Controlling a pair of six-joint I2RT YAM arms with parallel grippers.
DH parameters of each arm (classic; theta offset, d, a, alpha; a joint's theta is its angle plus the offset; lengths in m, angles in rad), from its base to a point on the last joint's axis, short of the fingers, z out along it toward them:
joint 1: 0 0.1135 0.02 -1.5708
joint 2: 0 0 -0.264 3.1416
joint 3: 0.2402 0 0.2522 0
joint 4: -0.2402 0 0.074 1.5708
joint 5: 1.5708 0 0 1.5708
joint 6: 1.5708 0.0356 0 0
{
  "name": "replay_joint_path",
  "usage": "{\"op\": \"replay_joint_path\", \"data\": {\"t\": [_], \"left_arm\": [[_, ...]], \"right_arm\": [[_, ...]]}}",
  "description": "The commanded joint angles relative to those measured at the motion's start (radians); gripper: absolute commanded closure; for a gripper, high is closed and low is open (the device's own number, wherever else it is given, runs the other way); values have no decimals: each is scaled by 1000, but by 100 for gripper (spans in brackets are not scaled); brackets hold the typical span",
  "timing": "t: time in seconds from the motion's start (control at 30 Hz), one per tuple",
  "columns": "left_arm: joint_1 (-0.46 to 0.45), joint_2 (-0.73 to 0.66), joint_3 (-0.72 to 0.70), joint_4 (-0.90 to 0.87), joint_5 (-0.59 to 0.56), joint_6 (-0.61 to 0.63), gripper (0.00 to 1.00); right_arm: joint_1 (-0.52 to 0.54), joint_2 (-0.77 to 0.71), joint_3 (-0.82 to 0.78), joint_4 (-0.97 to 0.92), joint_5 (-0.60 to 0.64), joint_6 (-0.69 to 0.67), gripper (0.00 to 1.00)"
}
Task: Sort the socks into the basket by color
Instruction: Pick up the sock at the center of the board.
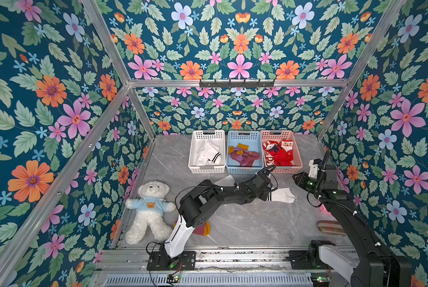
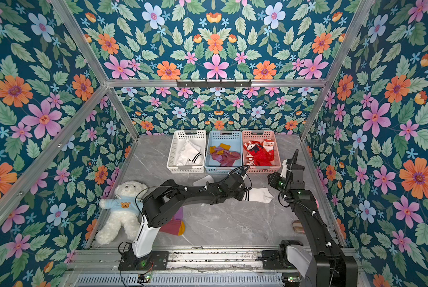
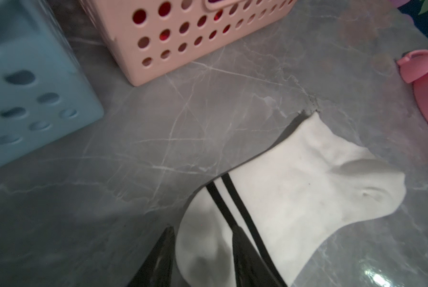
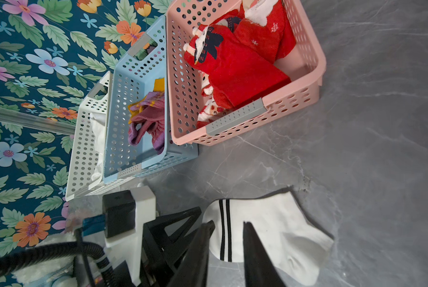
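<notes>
Only the wrist views show the left gripper point(image 3: 203, 231) part-open astride the cuff of the 2-stripe white sock point(image 3: 295, 188), hidden in both top views; right gripper point(image 4: 229, 223) slightly open, empty.

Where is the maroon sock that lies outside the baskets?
In both top views the maroon sock lies on the table near its front left, partly hidden under the left arm, just right of the teddy bear.
</notes>
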Motion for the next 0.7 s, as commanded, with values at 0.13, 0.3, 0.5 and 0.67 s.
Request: {"op": "replay_joint_path", "data": {"t": [0.13, 0.3, 0.5, 0.67], "left_arm": [[-12, 15, 18, -66, -50, 27, 64], [-13, 15, 11, -72, -45, 26, 79], [-15, -7, -5, -55, -23, 31, 100], [13, -83, -67, 11, 65, 56, 100]], "right_arm": [[-3, -11, -6, -8, 9, 0, 73], [-2, -21, -9, -9, 10, 1, 73], [-4, -28, -12, -13, 15, 0, 72], [-4, -29, -14, -11, 14, 0, 72]]}}
